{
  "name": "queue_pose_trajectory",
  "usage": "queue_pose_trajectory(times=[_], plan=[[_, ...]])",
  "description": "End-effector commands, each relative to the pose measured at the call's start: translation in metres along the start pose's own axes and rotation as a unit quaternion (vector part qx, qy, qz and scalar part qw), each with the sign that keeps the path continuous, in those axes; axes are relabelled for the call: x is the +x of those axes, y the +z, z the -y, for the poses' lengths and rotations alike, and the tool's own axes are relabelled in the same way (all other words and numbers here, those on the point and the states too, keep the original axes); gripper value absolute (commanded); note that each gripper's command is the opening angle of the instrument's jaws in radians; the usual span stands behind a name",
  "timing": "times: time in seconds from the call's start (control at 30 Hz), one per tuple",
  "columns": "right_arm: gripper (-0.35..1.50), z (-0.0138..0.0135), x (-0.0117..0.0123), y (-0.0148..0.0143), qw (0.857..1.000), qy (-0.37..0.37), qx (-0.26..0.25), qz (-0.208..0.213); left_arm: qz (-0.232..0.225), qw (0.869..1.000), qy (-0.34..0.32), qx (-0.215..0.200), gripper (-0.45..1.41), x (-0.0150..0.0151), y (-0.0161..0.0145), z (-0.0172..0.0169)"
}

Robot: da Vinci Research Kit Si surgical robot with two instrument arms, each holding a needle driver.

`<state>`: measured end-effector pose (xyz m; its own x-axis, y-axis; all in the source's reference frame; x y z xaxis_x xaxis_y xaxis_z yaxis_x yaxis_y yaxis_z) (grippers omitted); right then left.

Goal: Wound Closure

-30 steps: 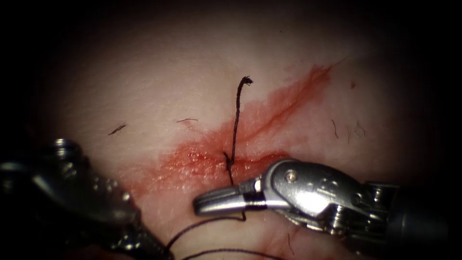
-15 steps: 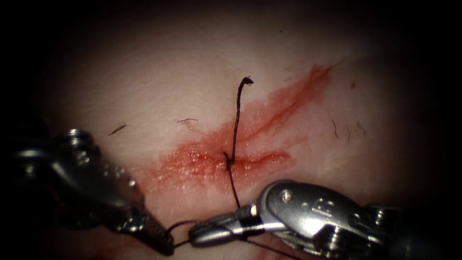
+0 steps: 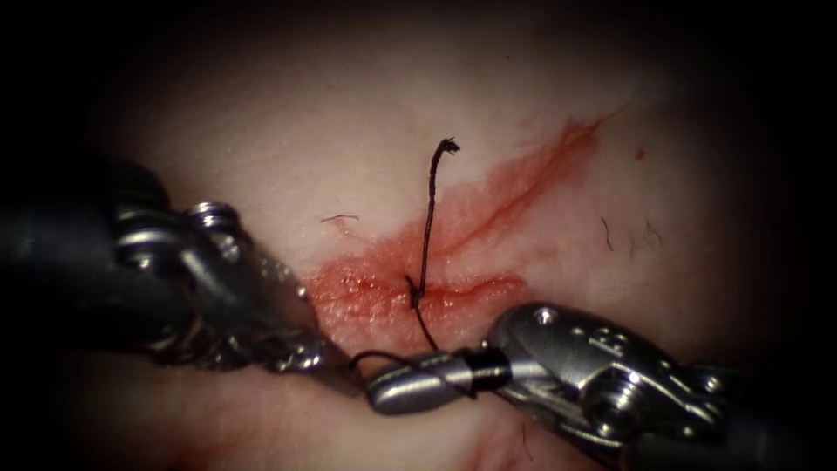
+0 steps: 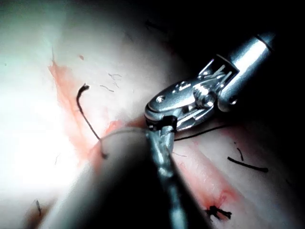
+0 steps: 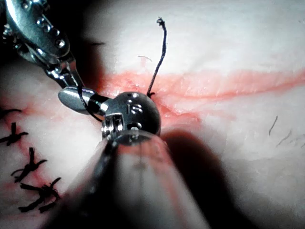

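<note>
Right arm's silver needle driver [image 3: 410, 388] is lying low across the near side of the pale pork tissue [image 3: 288, 131], its jaws pressed together and pointing toward the picture's left, with the dark thread [image 3: 425, 327] looping around them near the black band at their base. Whether the jaws are actually pinching the thread or merely carrying a wrap of it, I cannot tell. Left arm's darker metal needle driver [image 3: 336, 365] is reaching in from the left, its tip sitting just beside the right tool's tip; a short arc of thread is running from that tip over to the right tool's jaws. Its jaws appear to be pinching the thread partway along.

From the wrap, the thread is rising to a small knot at the red, fluid-stained cut [image 3: 471, 283], and a free tail with a frayed end [image 3: 446, 146] is standing up from the knot and crossing the cut. Red fluid [image 3: 366, 292] is spreading on both sides of the cut, mostly to its left.

Right wrist view is showing the right tool [image 5: 76, 99] with thread across its jaws, the left tool [image 5: 71, 81] touching it, and finished black stitches [image 5: 28, 167] in a row well apart. Left wrist view is showing the right tool [image 4: 164, 126] meeting the left tool's tip.
</note>
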<state>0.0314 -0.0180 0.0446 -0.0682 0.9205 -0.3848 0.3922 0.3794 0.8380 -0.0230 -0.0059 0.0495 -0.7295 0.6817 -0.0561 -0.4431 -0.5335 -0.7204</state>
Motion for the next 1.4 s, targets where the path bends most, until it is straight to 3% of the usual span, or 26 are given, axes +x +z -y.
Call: queue_pose_trajectory(times=[0.03, 0.17, 0.4, 0.63, 0.7, 0.73, 0.77, 0.83, 0.9, 1.03, 1.3, 1.4], plan=[[-0.35, -0.0008, 0.0, 0.0006, 1.0, 0.018, -0.002, -0.002, -0.005, 1.0, 0.001, 0.0, -0.45, 0.0007, 0.0005, 0.0003], [-0.35, -0.0008, -0.0001, 0.0006, 0.999, 0.038, 0.004, -0.011, -0.017, 1.0, -0.002, 0.01, -0.45, 0.001, 0.0004, 0.0005], [-0.35, -0.0005, 0.0009, 0.001, 0.996, 0.057, 0.006, -0.069, -0.015, 1.0, -0.019, 0.013, -0.45, 0.0005, 0.0016, 0.001], [-0.35, -0.0005, 0.0026, 0.0006, 0.989, 0.026, -0.066, -0.131, -0.003, 1.0, -0.025, 0.008, -0.45, 0.0003, 0.0039, 0.0009], [-0.35, -0.0006, 0.003, 0.0005, 0.98, -0.017, -0.12, -0.158, -0.004, 1.0, -0.026, 0.001, -0.45, 0.0005, 0.0041, 0.0007], [-0.35, -0.0005, 0.0031, 0.0005, 0.973, -0.042, -0.158, -0.164, -0.006, 1.0, -0.027, -0.003, -0.45, 0.0005, 0.0042, 0.0006], [-0.35, -0.0004, 0.003, 0.0005, 0.951, -0.098, -0.259, -0.14, -0.009, 1.0, -0.029, -0.006, -0.45, 0.0006, 0.0043, 0.0003], [-0.35, -0.0003, 0.0027, 0.0006, 0.932, -0.126, -0.325, -0.105, -0.01, 0.999, -0.03, -0.008, -0.45, 0.0007, 0.0042, 0.0001], [-0.35, -0.0002, 0.0021, 0.0007, 0.918, -0.145, -0.359, -0.086, -0.009, 0.999, -0.03, -0.009, -0.45, 0.0007, 0.0041, -0.0001], [-0.35, -0.0001, 0.0004, 0.0006, 0.863, -0.181, -0.468, -0.067, -0.009, 0.999, -0.031, -0.01, -0.45, 0.0007, 0.0039, -0.0002], [-0.35, -0.0005, -0.0032, 0.0009, 0.806, -0.192, -0.558, -0.055, -0.001, 0.999, -0.031, -0.016, -0.45, 0.0003, 0.004, -0.0007], [-0.35, -0.0007, -0.0037, 0.0013, 0.798, -0.186, -0.569, -0.064, 0.0, 0.999, -0.03, -0.016, -0.45, 0.0001, 0.0041, -0.0006]])
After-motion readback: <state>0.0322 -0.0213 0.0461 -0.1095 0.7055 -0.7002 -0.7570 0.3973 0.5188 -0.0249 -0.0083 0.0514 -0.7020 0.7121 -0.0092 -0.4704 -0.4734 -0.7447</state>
